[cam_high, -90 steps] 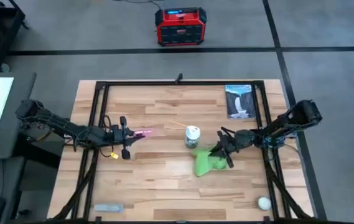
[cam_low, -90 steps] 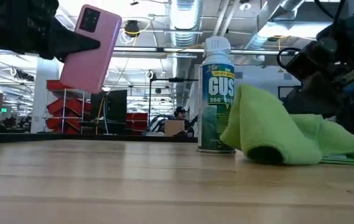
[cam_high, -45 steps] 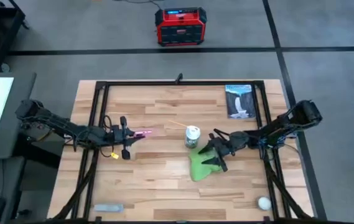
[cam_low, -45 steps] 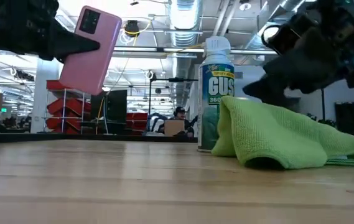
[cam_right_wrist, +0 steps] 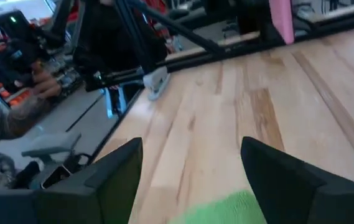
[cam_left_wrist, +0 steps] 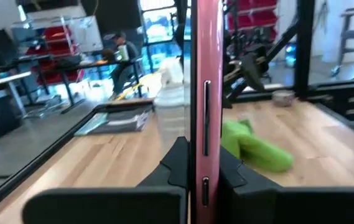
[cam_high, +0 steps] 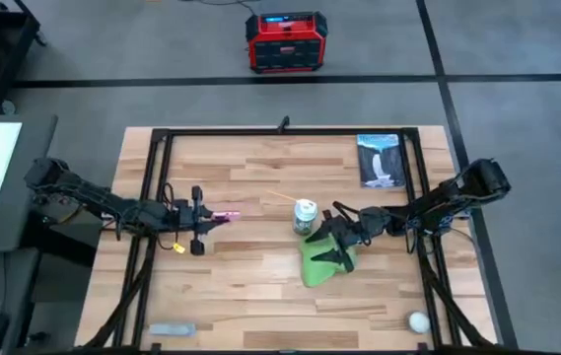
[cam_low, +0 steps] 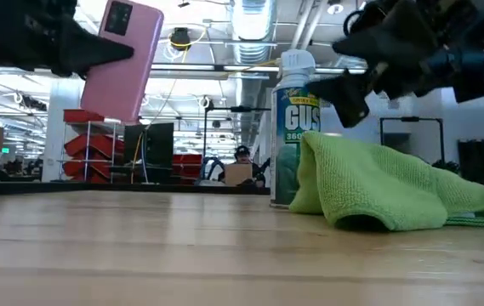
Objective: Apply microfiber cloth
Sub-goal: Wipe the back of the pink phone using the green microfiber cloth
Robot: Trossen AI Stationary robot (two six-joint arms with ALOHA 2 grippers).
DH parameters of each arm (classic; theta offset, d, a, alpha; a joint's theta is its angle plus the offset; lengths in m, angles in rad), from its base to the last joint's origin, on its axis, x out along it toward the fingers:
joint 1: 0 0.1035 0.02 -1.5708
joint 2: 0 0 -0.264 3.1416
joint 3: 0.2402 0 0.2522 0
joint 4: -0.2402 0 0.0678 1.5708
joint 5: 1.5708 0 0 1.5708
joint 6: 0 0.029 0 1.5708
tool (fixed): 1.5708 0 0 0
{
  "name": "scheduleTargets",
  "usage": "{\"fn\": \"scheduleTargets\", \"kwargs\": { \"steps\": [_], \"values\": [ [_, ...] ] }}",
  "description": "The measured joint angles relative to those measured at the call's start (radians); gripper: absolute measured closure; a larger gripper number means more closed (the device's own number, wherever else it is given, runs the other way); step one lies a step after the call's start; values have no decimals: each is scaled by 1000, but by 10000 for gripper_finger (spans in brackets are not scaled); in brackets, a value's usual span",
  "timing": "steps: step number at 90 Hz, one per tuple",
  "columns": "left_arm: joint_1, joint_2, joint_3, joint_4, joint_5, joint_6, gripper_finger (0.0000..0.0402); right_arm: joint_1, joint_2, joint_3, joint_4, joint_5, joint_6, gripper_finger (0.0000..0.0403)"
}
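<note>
The bright green microfiber cloth (cam_high: 319,261) lies in a heap on the wooden table, right of centre. In the low view the cloth (cam_low: 378,191) rests against the foot of a spray can (cam_low: 297,127). My right gripper (cam_high: 334,240) hangs open just above the cloth, fingers spread and touching nothing. In its wrist view the right gripper (cam_right_wrist: 192,180) has the cloth's edge (cam_right_wrist: 226,211) below it. At the table's left my left gripper (cam_high: 204,214) is shut on a pink phone (cam_low: 121,59), held in the air. My left gripper pinches the pink phone's two flat faces near its middle between both fingers (cam_left_wrist: 177,162). The fingers come level from the table's left. The phone is lifted clear of the table, standing up with a slight tilt, its edge toward the wrist camera.
The spray can (cam_high: 305,216) stands just left of the cloth. A printed booklet (cam_high: 381,160) lies at the back right, a short white cylinder (cam_high: 417,321) at the front right and a grey object (cam_high: 172,328) at the front left. Black frame rails (cam_high: 157,168) border the table.
My right gripper has opened, let go of the cloth and risen, shifting a little toward the table's left. The cloth has dropped and settled into a lower heap beside the can. My left gripper has raised the phone slightly.
</note>
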Motion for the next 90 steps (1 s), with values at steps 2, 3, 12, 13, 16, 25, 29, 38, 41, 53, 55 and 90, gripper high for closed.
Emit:
{"fn": "scheduleTargets", "kwargs": {
  "steps": [2, 3, 12, 13, 16, 25, 29, 38, 41, 53, 55, 90],
  "values": [
    [0, 5, 0, 5, 8, 5, 401, 0, 0, 6, 0, 0, 0, 143],
    [-1, 8, 0, 8, 11, 8, 402, 0, 0, 8, 0, 0, 0, 143],
    [-8, 43, 0, 41, 28, 27, 402, 1, 0, 19, 0, -1, 0, 143],
    [-9, 48, 1, 44, 28, 28, 401, 1, 0, 19, 0, -1, 0, 143],
    [-13, 63, 1, 50, 28, 33, 402, 0, 0, 19, -2, 0, 0, 143],
    [-25, 110, 1, 53, 28, 44, 402, 0, 0, 19, -14, 0, 0, 143],
    [-27, 134, 1, 53, 28, 41, 402, 0, 0, 19, -22, 0, 0, 143],
    [-26, 187, 1, 58, 23, 21, 401, 0, 0, 19, -25, -1, 0, 143],
    [-26, 205, 1, 65, 17, 14, 402, 0, 0, 19, -24, -1, 0, 143],
    [-26, 271, 2, 76, -26, -2, 402, 0, 0, 19, -24, -1, 0, 143],
    [-26, 281, 2, 76, -30, -5, 402, 0, 0, 19, -24, -1, 0, 143],
    [-19, 467, 4, 182, -77, -27, 402, 0, 0, 19, -24, -1, 0, 143]
  ]
}}
